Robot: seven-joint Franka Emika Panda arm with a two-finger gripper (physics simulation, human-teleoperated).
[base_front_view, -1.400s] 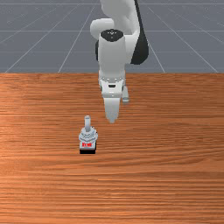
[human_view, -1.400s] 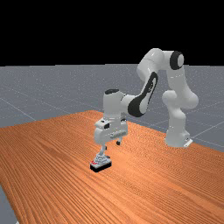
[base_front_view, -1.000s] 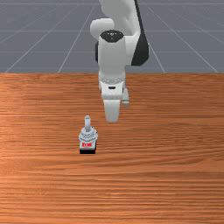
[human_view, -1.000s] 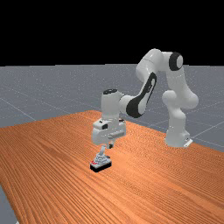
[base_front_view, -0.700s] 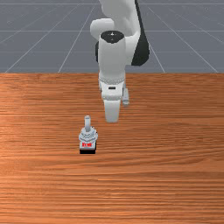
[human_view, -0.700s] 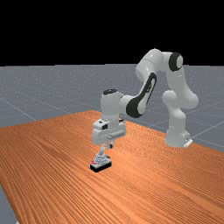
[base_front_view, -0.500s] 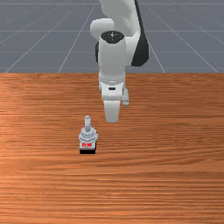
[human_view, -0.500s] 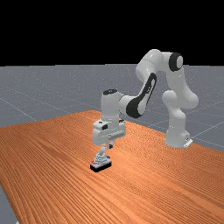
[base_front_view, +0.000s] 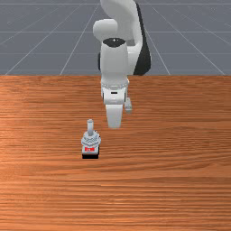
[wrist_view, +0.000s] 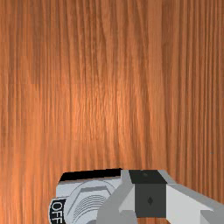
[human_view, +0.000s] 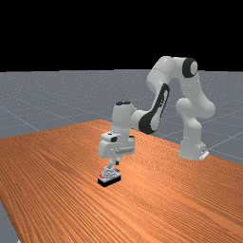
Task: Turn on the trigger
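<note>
Above tbl, gripper clenched, nr grey trigger (OFF label), blk base

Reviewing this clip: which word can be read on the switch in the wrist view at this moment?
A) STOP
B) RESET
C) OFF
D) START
C, because in the wrist view the black label on the grey switch carries the word OFF in white letters.
</note>
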